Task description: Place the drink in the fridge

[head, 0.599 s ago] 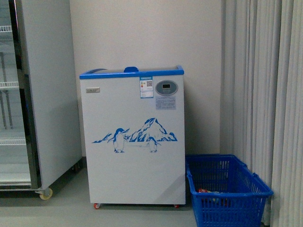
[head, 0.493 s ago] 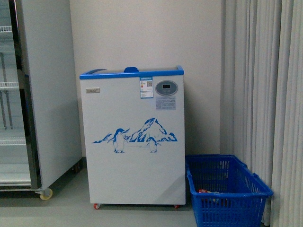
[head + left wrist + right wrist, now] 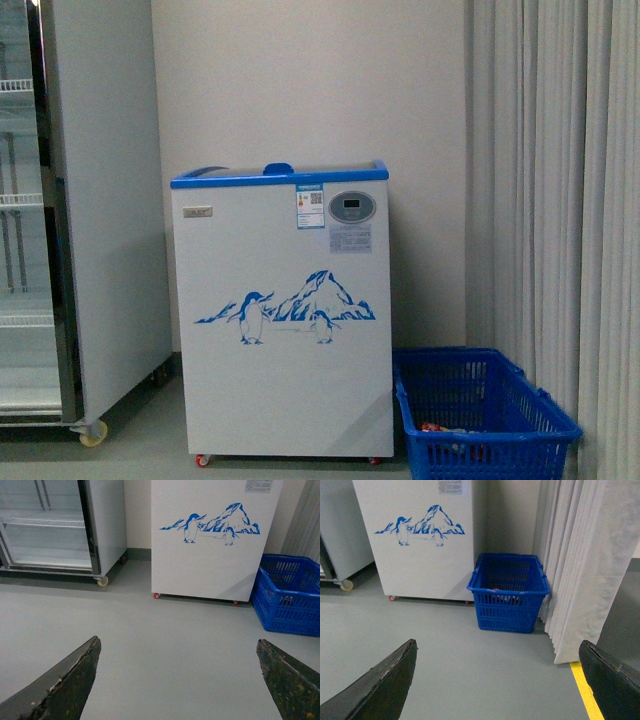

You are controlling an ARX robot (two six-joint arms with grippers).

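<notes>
Fridge (image 3: 282, 330) parked mid-frame against the wall, both grippers holding nothing

Left gripper (image 3: 177, 641) and right gripper (image 3: 497, 642) are both spread wide. Blue basket (image 3: 485, 412) sits just beside the fridge at lower right, and the tall grey cabinet (image 3: 105, 200) is at the left edge.

I can read no text. The fridge (image 3: 282, 330) front carries a white-and-blue sticker (image 3: 310, 209), a small brand plate (image 3: 197, 212) and a printed notice (image 3: 350, 238), all too blurred.
</notes>
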